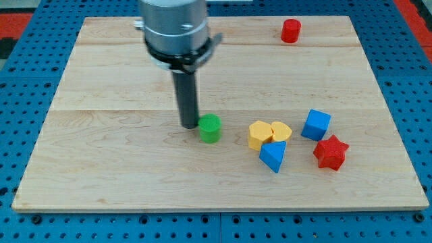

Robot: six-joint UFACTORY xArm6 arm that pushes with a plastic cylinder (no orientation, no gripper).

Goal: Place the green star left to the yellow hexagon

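Observation:
A small green block sits near the middle of the wooden board; its shape is a cylinder. My tip rests on the board just left of it, touching or nearly touching it. The yellow hexagon lies to the right of the green block, with a gap of bare board between them. A second yellow block, heart-like in shape, touches the hexagon's right side.
A blue triangular block lies just below the yellow pair. A blue cube and a red star lie further right. A red cylinder stands at the view's top right. The wooden board sits on a blue pegboard.

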